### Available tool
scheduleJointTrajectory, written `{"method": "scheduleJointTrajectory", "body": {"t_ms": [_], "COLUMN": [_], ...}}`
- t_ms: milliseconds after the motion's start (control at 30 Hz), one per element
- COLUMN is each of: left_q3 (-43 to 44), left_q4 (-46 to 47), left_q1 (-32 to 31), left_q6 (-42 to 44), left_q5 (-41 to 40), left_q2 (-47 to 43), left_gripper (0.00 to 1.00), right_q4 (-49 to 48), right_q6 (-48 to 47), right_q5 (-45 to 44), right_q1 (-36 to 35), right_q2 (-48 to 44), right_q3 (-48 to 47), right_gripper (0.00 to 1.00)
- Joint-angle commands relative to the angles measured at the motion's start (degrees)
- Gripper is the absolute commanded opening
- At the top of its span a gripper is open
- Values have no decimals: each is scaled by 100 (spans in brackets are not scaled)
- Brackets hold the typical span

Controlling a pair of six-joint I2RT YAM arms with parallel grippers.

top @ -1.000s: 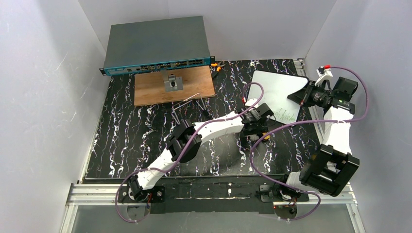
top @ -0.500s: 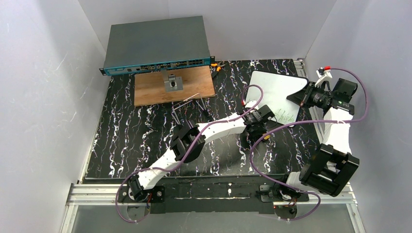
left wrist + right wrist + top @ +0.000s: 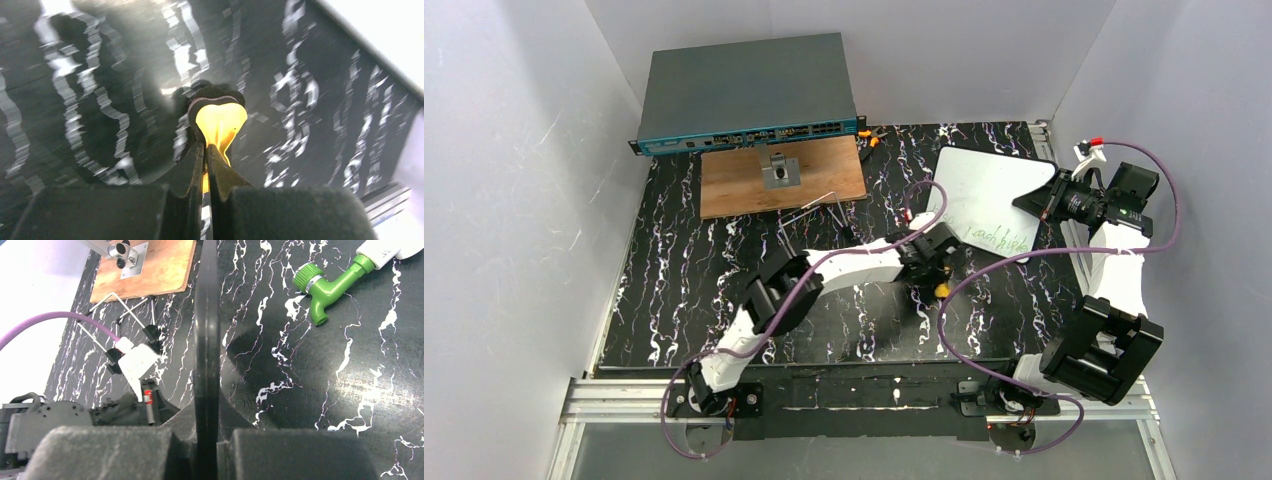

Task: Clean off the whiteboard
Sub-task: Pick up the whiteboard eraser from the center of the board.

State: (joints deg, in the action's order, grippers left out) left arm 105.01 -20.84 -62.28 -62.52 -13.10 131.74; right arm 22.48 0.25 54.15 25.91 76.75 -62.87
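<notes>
Left gripper (image 3: pixel 206 150) is clamped on a small yellow eraser (image 3: pixel 220 117) — the whiteboard (image 3: pixel 984 185) lies just ahead and to its right, green writing (image 3: pixel 1001 237) along the nearest edge. Right gripper (image 3: pixel 206 437) pinches the board's far rim — the left arm likely wipes.

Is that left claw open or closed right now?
Shut. In the wrist view the left gripper pinches a yellow object, and its fingers nearly touch.

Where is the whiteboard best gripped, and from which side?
By its thin right rim, coming from the right: the whiteboard is flat and thin, so only an edge fits the jaws. The right end effector clamps there, clear of the green marks.
</notes>
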Motion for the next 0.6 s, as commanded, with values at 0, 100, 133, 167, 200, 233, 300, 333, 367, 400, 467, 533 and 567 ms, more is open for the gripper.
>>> {"method": "scheduleJointTrajectory", "body": {"t_ms": [0,100,133,167,200,233,300,333,367,400,467,533,567], "left_q3": [-1315,-2354,-2632,-2849,-3051,-3377,-3916,-4164,-4372,-4566,-4850,-5000,-5041], "left_q4": [409,537,409,159,-113,-300,-367,-422,-419,-410,-375,-344,-332], "left_q1": [235,405,463,522,582,643,802,864,920,950,991,1005,1007], "left_q6": [1069,1682,1857,2057,2289,2426,2773,2849,2964,3081,3187,3279,3308], "left_q5": [620,1269,1448,1599,1700,1734,1995,2030,2104,2109,2038,1926,1869], "left_q2": [-1406,-2291,-2535,-2755,-2939,-3140,-3569,-3743,-3898,-4015,-4185,-4250,-4252], "left_gripper": [0,0,0,0,0,0,0,0,0,0,1,4,5], "right_q4": [-336,-315,-312,-314,-297,-260,-120,-35,27,53,57,53,55], "right_q6": [76,69,67,64,59,48,-6,-86,-189,-221,-235,-236,-234], "right_q5": [480,535,557,585,622,671,791,814,845,873,943,989,998], "right_q1": [34,27,12,-3,-32,-63,-147,-195,-231,-268,-315,-347,-372], "right_q2": [-191,-184,-179,-167,-151,-123,-49,-20,-14,-10,-41,-87,-124], "right_q3": [-37,-25,-11,-6,0,-4,-59,-81,-92,-87,-37,12,38], "right_gripper": [1,1,1,1,1,1,1,1,1,1,1,1,1]}}
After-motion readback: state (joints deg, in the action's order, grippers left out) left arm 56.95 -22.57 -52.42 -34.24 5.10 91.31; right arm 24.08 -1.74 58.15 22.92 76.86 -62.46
